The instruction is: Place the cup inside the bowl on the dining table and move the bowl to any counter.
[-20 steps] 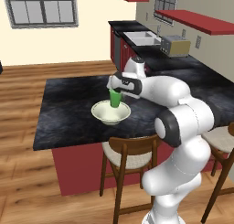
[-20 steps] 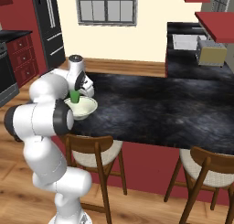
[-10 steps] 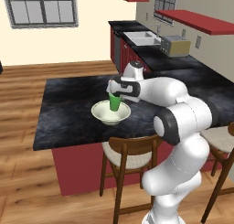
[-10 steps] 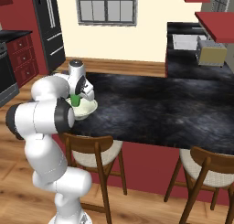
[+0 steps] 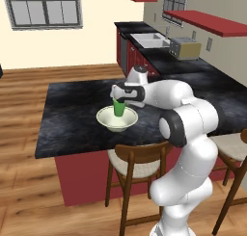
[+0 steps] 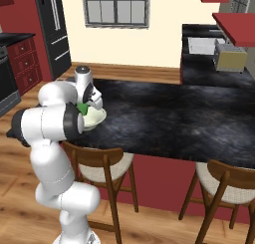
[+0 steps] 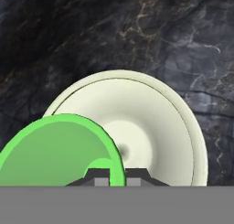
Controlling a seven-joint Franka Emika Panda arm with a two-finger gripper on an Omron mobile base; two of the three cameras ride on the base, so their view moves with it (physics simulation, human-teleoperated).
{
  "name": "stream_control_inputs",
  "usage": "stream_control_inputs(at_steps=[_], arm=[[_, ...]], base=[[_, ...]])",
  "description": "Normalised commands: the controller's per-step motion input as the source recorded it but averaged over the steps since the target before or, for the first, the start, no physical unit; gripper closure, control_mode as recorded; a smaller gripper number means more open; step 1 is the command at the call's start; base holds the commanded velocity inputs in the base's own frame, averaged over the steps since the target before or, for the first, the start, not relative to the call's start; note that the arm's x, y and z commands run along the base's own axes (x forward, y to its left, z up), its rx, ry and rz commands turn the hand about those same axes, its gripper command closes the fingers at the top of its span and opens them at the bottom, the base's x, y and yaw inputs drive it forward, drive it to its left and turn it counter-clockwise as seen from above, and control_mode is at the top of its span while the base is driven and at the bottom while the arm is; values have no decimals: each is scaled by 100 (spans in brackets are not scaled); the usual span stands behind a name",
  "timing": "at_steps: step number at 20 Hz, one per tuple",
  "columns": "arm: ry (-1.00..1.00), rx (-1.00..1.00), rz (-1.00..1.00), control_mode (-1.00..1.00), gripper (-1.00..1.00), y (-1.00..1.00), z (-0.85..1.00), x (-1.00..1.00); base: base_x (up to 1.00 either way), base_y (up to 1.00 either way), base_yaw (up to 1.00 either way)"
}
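My claw [image 5: 117,99] is pinched onto the rim of the cup [image 5: 118,108], one finger inside the wall and one outside, as my hand view shows with the green lip [image 7: 59,145] passing between my tips. The cup hangs upright over the bowl [image 5: 116,119], its base down within the bowl's hollow; I cannot tell whether it touches the bottom.

The bowl [image 7: 151,127] sits on the dining table [image 5: 72,119], near the table's front edge, the side where a wooden chair [image 5: 137,165] is tucked in just below it. Apart from the cup, the bowl holds nothing. Dark stone lies open all round the bowl, with the widest bare stretch running away from it toward the far end of the table [image 6: 199,118].

Beyond that far end stands the counter [image 5: 159,57], well apart from the bowl, with a sink [image 5: 149,39] and a toaster [image 5: 185,48] on it. A second chair [image 6: 226,181] stands at the table further along the front edge from the bowl.
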Motion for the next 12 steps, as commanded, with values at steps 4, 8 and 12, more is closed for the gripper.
stream_control_inputs(at_steps=[4,8,12], arm=[[0,-1,0,-100,100,5,-3,1],[0,0,0,-100,100,11,-6,0],[0,0,0,-100,100,11,-8,0]], base=[[0,0,0],[0,0,0],[0,0,0]])
